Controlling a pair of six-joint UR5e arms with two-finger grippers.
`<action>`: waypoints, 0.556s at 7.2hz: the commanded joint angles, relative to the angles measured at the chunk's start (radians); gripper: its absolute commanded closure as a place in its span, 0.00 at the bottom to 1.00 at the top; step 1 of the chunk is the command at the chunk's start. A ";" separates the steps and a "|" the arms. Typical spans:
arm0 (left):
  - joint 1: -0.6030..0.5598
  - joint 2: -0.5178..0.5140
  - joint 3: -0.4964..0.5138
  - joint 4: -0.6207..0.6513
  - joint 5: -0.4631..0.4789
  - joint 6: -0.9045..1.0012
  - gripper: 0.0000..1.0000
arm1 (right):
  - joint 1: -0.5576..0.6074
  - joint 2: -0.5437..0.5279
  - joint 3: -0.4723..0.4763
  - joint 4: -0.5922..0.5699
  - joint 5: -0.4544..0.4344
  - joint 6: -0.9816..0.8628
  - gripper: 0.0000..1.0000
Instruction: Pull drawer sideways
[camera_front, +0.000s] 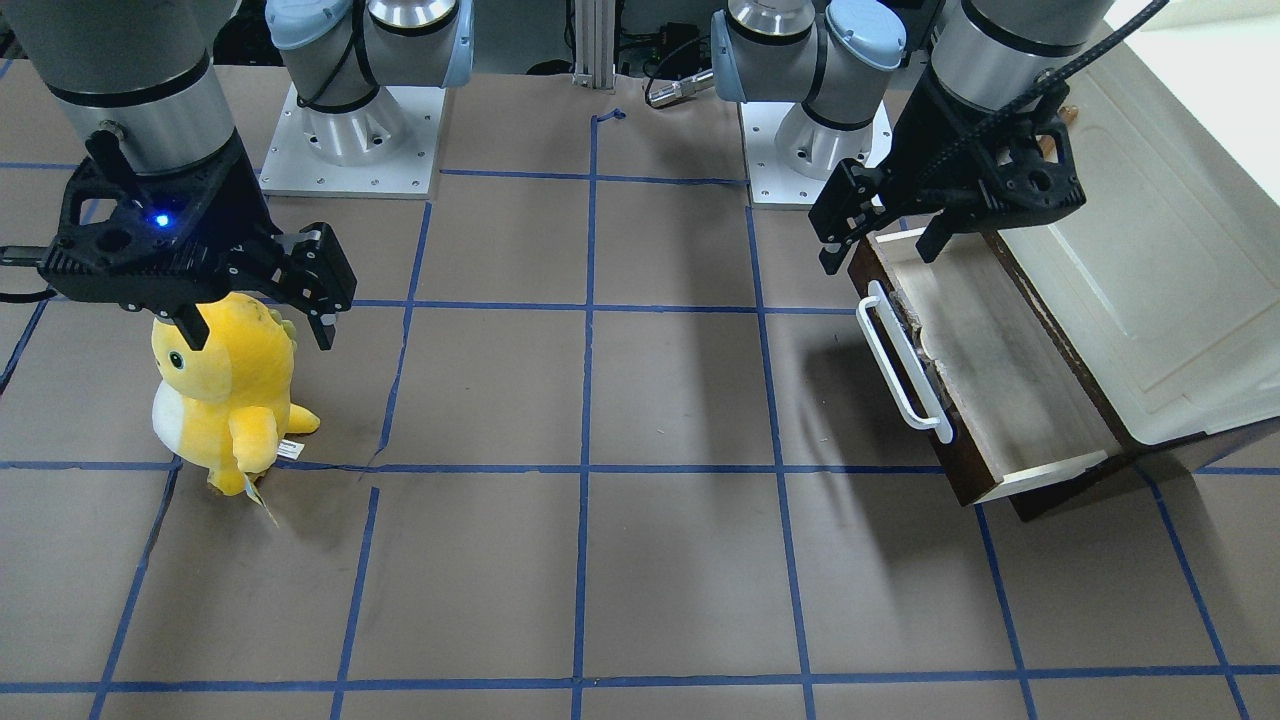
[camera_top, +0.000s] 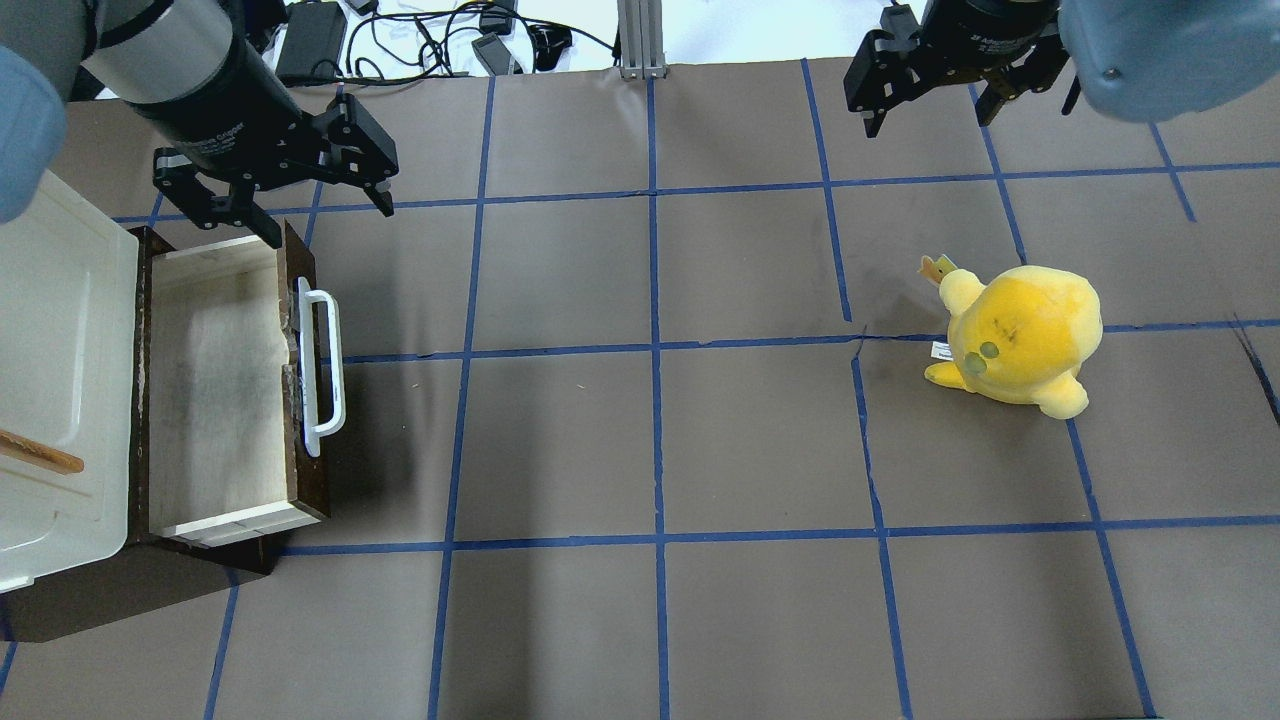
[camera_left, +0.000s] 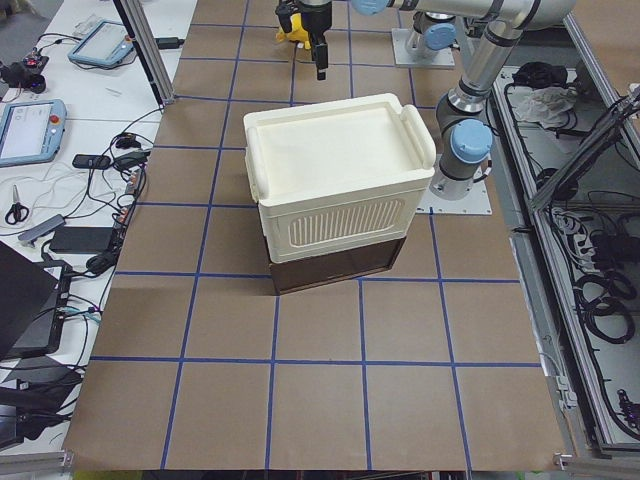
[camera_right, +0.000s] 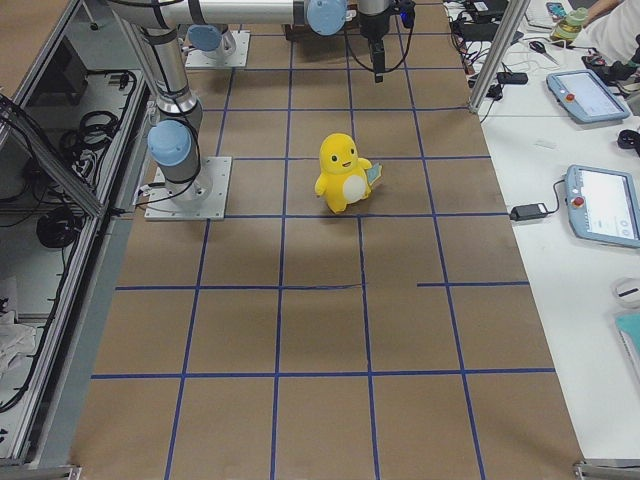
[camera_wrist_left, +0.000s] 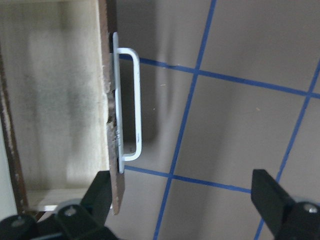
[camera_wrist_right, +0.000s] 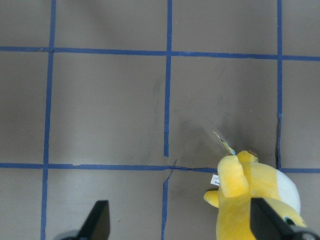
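Observation:
The drawer (camera_top: 215, 390) stands pulled out of the cabinet, its pale wood interior bare. It has a dark brown front and a long white bar handle (camera_top: 322, 370). It also shows in the front-facing view (camera_front: 1000, 380). My left gripper (camera_top: 330, 225) is open and empty, above the end of the drawer front. In the left wrist view one finger (camera_wrist_left: 100, 195) overlaps the front's end and the other finger (camera_wrist_left: 272, 197) is over the table, with the handle (camera_wrist_left: 132, 105) ahead. My right gripper (camera_top: 927, 122) is open and empty, away from the drawer.
A cream-white cabinet (camera_top: 50, 380) with a small wooden handle sits over the drawer's housing well in from the table's edges. A yellow plush toy (camera_top: 1015, 335) stands on the other side of the brown table with blue tape lines, just below my right gripper in the front-facing view (camera_front: 260, 335).

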 joint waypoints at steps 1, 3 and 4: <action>-0.076 -0.024 0.002 -0.019 0.083 0.052 0.00 | 0.000 0.000 0.000 0.000 0.000 0.000 0.00; -0.118 -0.022 0.015 -0.051 0.098 0.127 0.00 | 0.000 0.000 0.000 0.000 0.000 0.000 0.00; -0.105 -0.019 0.023 -0.050 0.093 0.141 0.00 | 0.000 0.000 0.000 0.000 0.000 0.000 0.00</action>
